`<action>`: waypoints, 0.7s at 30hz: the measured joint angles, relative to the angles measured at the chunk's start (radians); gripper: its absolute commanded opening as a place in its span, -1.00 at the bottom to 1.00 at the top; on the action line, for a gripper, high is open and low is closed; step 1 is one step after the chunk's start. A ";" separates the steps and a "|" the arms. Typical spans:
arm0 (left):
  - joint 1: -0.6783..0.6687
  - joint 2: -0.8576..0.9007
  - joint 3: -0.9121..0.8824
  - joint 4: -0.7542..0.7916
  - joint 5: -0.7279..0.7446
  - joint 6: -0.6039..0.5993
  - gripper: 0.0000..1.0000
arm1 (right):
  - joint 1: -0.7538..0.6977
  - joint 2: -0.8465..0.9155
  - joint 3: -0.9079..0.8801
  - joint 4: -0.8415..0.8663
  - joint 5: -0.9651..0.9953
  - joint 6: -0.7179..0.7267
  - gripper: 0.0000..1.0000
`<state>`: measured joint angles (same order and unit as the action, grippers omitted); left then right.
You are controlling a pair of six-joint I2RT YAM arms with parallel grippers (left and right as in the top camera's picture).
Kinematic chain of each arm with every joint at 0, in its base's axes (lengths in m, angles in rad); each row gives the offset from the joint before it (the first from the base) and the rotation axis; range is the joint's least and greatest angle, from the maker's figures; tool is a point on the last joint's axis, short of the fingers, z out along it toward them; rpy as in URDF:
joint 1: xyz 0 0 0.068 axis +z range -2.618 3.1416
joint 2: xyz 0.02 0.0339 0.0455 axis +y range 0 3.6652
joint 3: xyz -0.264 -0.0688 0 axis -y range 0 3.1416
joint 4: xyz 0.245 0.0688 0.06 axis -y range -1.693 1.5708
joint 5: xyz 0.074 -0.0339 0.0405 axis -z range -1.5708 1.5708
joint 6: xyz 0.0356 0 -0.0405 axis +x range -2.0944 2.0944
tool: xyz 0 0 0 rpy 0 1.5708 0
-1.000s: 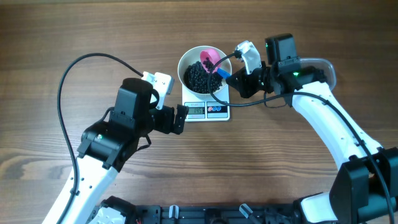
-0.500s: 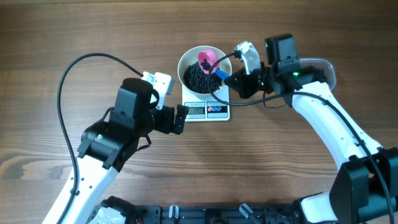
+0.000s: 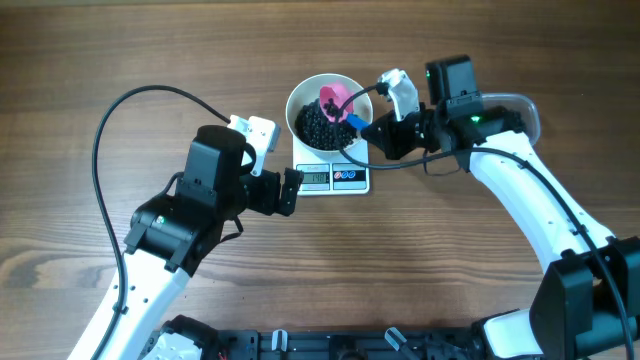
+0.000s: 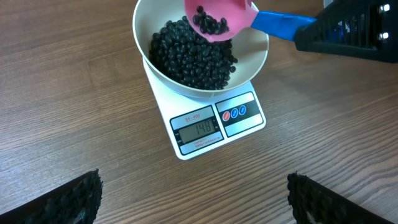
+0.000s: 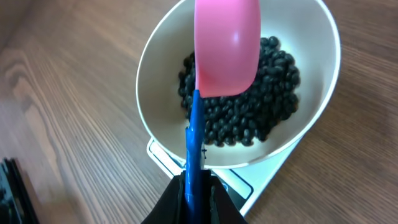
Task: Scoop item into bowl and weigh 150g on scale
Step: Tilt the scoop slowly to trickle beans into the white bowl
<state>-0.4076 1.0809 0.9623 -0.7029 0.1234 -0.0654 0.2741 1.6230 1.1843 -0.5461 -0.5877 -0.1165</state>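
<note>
The white bowl (image 3: 291, 108) stands on the small white scale (image 3: 352, 180), and a dark heap of the item (image 3: 316, 124) lies inside it. My right gripper (image 3: 373, 128) is shut on the blue handle (image 5: 194, 140) of a pink scoop (image 5: 227, 50). The scoop is held tilted above the bowl (image 5: 326, 59) with a few beads in it (image 4: 211, 23). The scale's display (image 4: 198, 129) reads about 148. My left gripper (image 3: 292, 190) is open just left of the scale's front, its fingers (image 4: 68, 199) wide apart over bare wood.
A clear plastic tub (image 3: 522, 108) sits at the right, partly under my right arm. A black cable (image 3: 110, 130) loops over the table on the left. The table is brown wood (image 3: 300, 270).
The pink scoop has shifted slightly left over the bowl and tipped further. The left arm has not moved.
</note>
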 measured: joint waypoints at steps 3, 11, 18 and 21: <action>0.000 0.000 0.000 0.000 0.000 0.000 1.00 | 0.000 0.000 0.000 0.001 -0.002 -0.013 -0.91; 0.000 0.000 0.000 0.000 0.000 0.000 1.00 | 0.000 0.000 0.000 0.008 -0.038 0.016 -0.91; 0.000 0.000 0.000 0.000 0.000 0.000 1.00 | 0.000 0.000 0.000 0.008 -0.018 0.033 -0.91; 0.000 0.000 0.000 0.000 0.000 0.000 1.00 | 0.000 0.000 0.000 0.008 0.045 0.038 -0.92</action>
<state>-0.4076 1.0809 0.9623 -0.7029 0.1234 -0.0654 0.2741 1.6226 1.1843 -0.5381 -0.5430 -0.0784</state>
